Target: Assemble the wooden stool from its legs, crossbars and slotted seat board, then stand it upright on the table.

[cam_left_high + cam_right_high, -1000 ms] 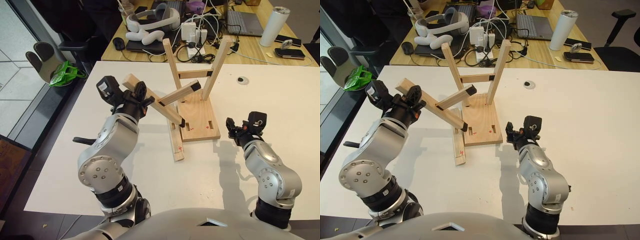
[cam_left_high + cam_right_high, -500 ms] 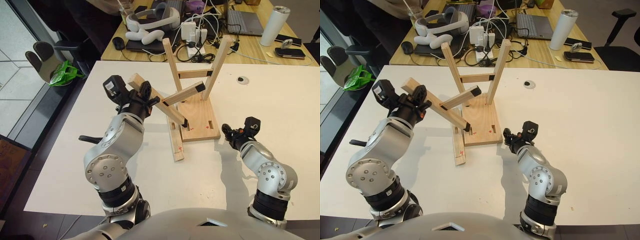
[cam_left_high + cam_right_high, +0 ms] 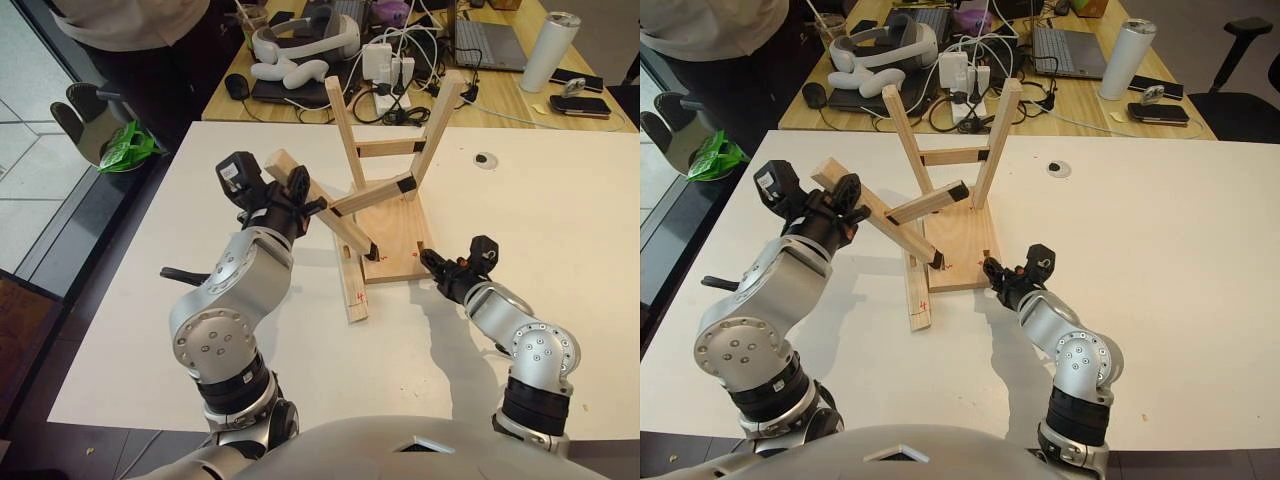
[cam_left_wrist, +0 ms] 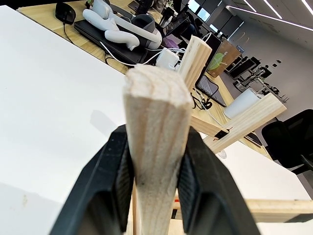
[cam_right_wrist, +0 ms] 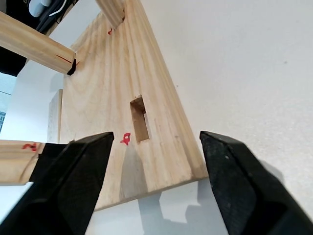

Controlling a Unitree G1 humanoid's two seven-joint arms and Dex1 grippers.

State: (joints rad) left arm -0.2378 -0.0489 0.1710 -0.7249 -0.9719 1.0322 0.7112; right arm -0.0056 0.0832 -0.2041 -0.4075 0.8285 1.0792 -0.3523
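The slotted seat board [image 3: 398, 242] lies flat on the white table. Two legs [image 3: 343, 125] joined by a crossbar [image 3: 388, 148] stand upright in its far slots. My left gripper [image 3: 298, 196] is shut on the upper end of a third leg [image 4: 155, 127]. This leg slants down to the board's near left slot, and a black-tipped crossbar [image 3: 372, 194] juts from it. Another leg [image 3: 352, 292] lies loose on the table by the board's left edge. My right gripper [image 3: 433, 264] is open at the board's near right corner, its fingers [image 5: 73, 181] either side of an empty slot [image 5: 139, 118].
Behind the table a desk holds a white headset [image 3: 300, 42], a power strip with cables [image 3: 388, 82], a laptop [image 3: 485, 40], a white tumbler [image 3: 548, 50] and phones [image 3: 580, 104]. A round grommet [image 3: 486, 159] sits in the tabletop at the far right. A green bag [image 3: 130, 148] lies beyond the left edge.
My left gripper has carried the slanted leg to the right, closer to the upright legs. My right gripper has moved left and down to the board's near right corner.
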